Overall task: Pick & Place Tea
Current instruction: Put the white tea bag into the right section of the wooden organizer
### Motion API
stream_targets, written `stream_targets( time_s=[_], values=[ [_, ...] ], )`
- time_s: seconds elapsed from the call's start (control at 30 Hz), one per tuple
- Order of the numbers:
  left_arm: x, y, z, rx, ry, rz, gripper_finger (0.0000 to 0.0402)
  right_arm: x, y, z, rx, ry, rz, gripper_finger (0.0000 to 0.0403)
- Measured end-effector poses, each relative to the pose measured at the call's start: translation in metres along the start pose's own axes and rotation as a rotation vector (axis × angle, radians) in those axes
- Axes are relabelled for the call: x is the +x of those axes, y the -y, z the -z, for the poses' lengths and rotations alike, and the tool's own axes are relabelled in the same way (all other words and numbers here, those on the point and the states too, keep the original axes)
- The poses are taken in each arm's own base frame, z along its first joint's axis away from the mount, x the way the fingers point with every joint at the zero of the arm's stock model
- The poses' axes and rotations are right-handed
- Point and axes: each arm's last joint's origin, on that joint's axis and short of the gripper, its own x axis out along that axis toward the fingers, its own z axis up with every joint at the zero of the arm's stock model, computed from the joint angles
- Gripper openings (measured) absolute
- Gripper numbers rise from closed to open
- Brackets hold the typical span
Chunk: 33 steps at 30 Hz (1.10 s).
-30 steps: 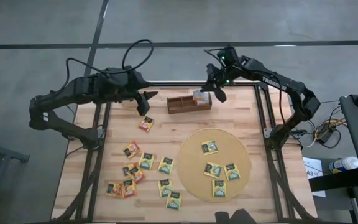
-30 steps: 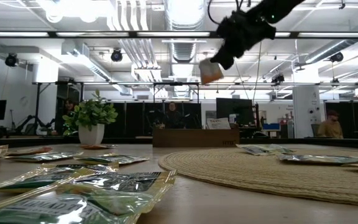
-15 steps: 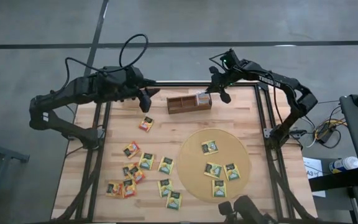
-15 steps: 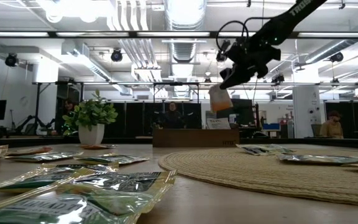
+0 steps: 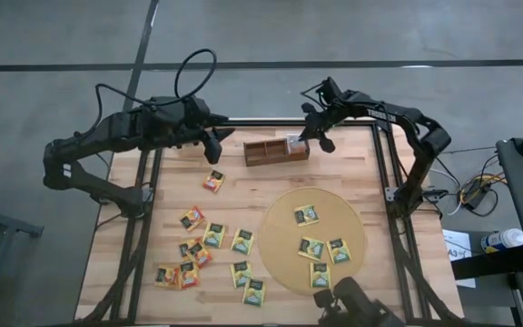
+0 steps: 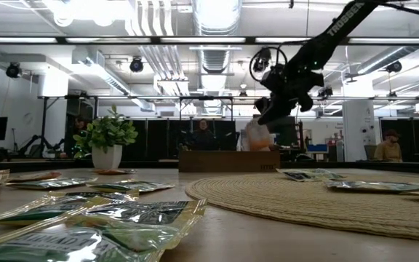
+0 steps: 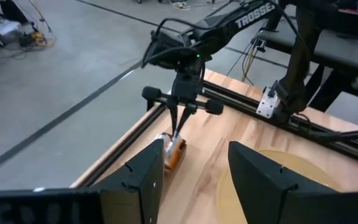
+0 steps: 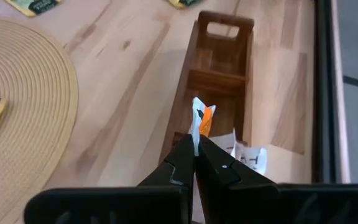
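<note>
My right gripper (image 5: 307, 138) is shut on a white-and-orange tea sachet (image 8: 199, 119) over the right-end slot of the brown wooden tray (image 5: 266, 151) at the table's far edge. Another white sachet (image 8: 246, 152) lies in that slot. Yellow-green sachets (image 5: 306, 215) lie flat on the round tan mat (image 5: 280, 263). More sachets, yellow-green and orange-red (image 5: 213, 181), lie scattered on the wood at the left. My left gripper (image 5: 216, 141) hangs open above the far left corner, nothing between its fingers, which point toward the tray. My right gripper pinches the sachet's upper edge (image 8: 197, 132) between its two fingertips. The fingers slant down from the table's far right side. The sachet hangs below them, seen edge-on, its lower end (image 6: 252, 144) at the tray's top; whether it touches the tray I cannot tell.
The table's black frame rails (image 5: 384, 173) run along its edges. A dark object (image 5: 352, 307) shows at the near edge. A potted plant (image 6: 108, 142) stands at the far left in the low view. Bare wood lies between tray and mat.
My right gripper has come down toward the tray with the sachet, its wrist rolling as it went. The sachet, lifted well above the tray a second ago, now hangs right at the tray's right-end slot.
</note>
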Motion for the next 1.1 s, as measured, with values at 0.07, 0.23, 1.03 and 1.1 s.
stream_targets(
  time_s=[0.07, 0.23, 1.03, 1.1],
  values=[
    [0.000, -0.001, 0.000, 0.023, 0.004, -0.018, 0.0174, 0.004, 0.002, 0.005, 0.008, -0.004, -0.005, 0.0008],
    [0.000, -0.002, 0.000, 0.040, 0.011, -0.054, 0.0174, 0.012, 0.009, 0.011, 0.008, -0.015, -0.001, 0.0008],
    [0.000, -0.002, 0.000, 0.030, 0.013, -0.069, 0.0174, 0.020, 0.016, 0.023, 0.020, -0.082, 0.039, 0.0008],
    [0.000, -0.002, 0.000, 0.030, 0.013, -0.069, 0.0174, 0.020, 0.017, 0.023, 0.025, -0.075, 0.049, 0.0008]
  ],
)
